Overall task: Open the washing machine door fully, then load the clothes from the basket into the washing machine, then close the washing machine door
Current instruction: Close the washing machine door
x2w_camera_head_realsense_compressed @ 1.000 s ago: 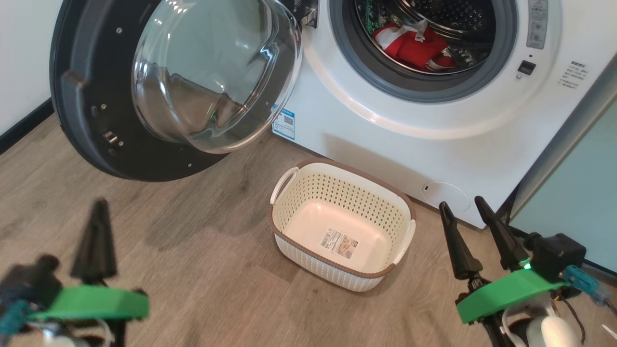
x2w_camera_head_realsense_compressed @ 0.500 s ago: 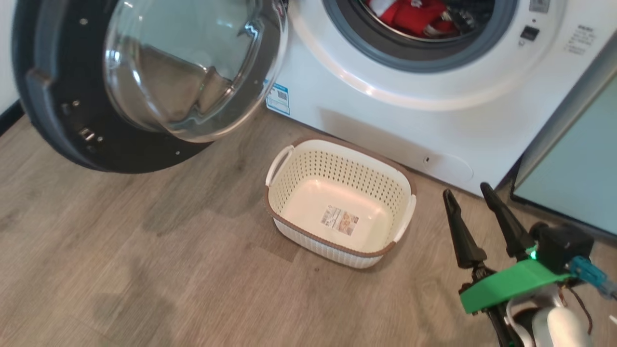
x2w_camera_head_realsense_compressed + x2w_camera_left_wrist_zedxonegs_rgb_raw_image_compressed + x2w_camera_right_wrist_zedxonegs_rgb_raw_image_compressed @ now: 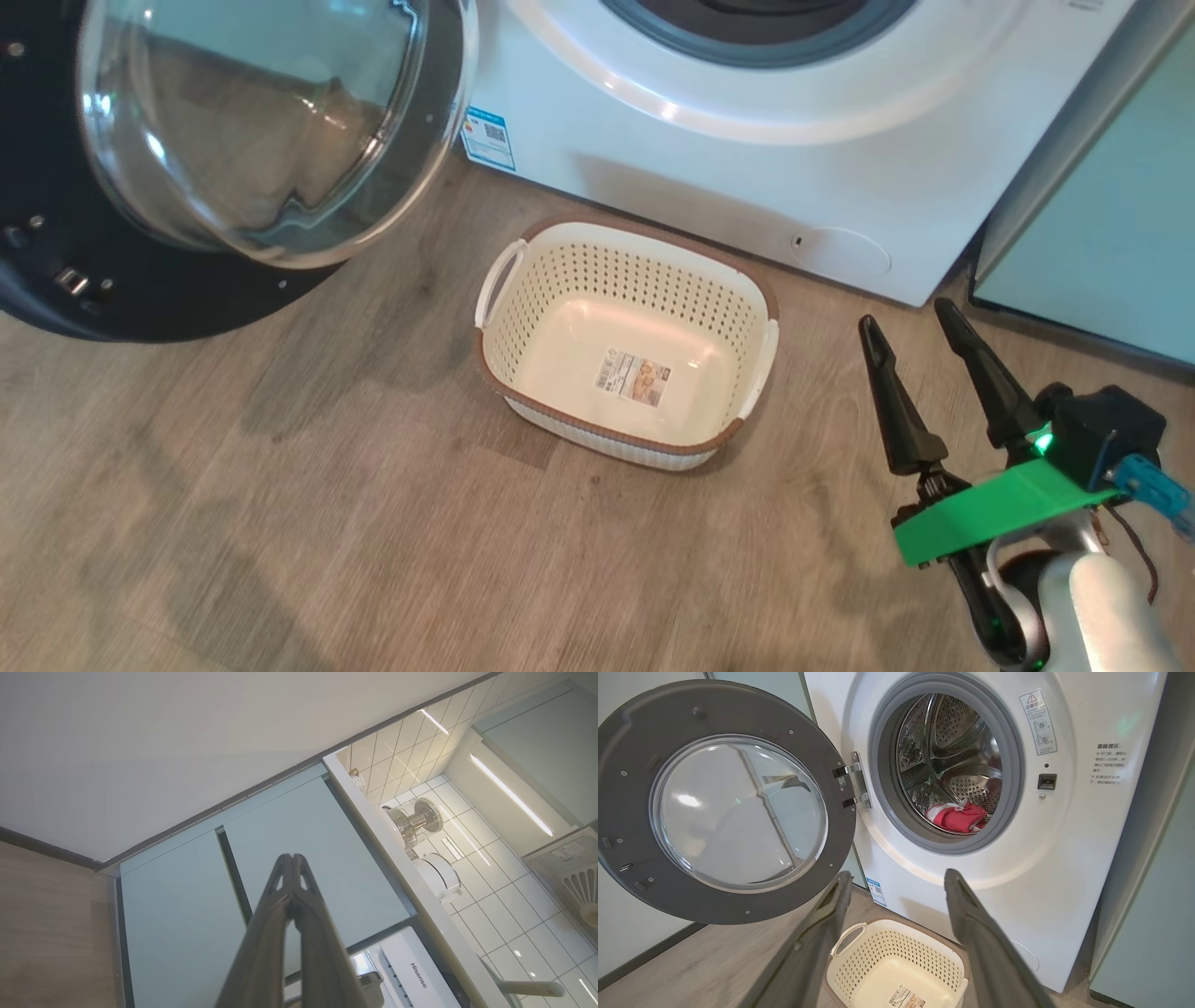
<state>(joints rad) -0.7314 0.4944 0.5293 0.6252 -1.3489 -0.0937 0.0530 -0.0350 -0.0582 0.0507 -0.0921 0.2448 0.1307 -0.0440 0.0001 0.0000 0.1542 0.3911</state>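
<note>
- Left gripper [image 3: 292, 857]: the two fingers lie pressed flat together with nothing between them. In the left wrist view they point at teal cabinet fronts [image 3: 177, 914] below a white wall [image 3: 140, 742].
- Washing machine door [image 3: 233, 140]: swung wide open at the far left of the head view, hanging clear of the floor with its glass bowl bulging toward the room. Its lower rim stands apart from the basket, with a strip of bare boards between them.
- Wooden floor [image 3: 280, 504]: open boards span the lower left and middle of the head view.
- Basket [image 3: 635, 275]: upright on the floor, just in front of the machine but not touching it. Its cream bottom and label [image 3: 633, 377] are in full view.
- Washing machine [image 3: 709, 159]: the drum mouth is uncovered. A blue sticker [image 3: 488, 137] sits at the front's left edge and a round flap [image 3: 836, 252] low on the right.
- Clothes [image 3: 959, 817]: a red-and-white heap at the bottom of the steel drum, behind the grey gasket [image 3: 1017, 779].
- Right gripper [image 3: 906, 315]: the fingers are spread wide and hold nothing. It hangs over the floor to the right of the basket, apart from it, with its tips toward the machine's lower right corner.
- Teal cabinet [image 3: 1102, 205]: at the right edge, directly beside the machine.
</note>
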